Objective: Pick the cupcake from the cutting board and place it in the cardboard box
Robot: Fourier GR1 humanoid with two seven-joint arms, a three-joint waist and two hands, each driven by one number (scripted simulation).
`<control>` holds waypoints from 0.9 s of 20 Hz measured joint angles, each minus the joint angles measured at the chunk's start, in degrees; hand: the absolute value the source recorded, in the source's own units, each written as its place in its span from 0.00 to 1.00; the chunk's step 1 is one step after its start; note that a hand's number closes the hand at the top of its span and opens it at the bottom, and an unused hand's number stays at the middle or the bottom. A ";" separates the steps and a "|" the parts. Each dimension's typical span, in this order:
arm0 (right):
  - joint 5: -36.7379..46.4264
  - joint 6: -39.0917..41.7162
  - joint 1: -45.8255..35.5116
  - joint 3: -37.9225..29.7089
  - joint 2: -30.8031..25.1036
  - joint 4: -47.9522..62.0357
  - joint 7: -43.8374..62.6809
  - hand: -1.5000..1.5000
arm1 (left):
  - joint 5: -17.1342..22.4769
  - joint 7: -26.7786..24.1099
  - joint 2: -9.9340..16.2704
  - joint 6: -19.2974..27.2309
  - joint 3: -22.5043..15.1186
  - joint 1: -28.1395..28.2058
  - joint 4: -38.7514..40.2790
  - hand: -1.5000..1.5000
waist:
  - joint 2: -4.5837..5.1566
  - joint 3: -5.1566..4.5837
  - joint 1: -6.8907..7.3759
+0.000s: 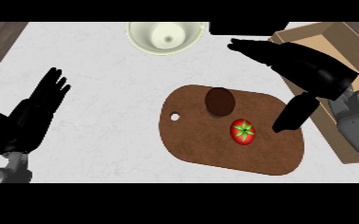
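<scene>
Cupcake (219, 102) one, tomato (242, 132) one (both on board (203, 144))

A red tomato (242, 132) is seen lying toward the near right, and a cream bowl (166, 37) is set on the pale counter (105, 85) at the far edge.

cupcake (219, 102): open counter (119, 99) at 9 o'clock; tomato (242, 132) close at 5 o'clock; bowl (166, 37) at 11 o'clock.
</scene>
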 measured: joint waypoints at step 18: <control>6.79 15.97 -2.29 -1.91 13.12 6.91 13.38 0.00 | -2.51 2.37 -3.04 -2.76 4.71 1.82 -2.06 0.50 | 0.12 0.12 -0.93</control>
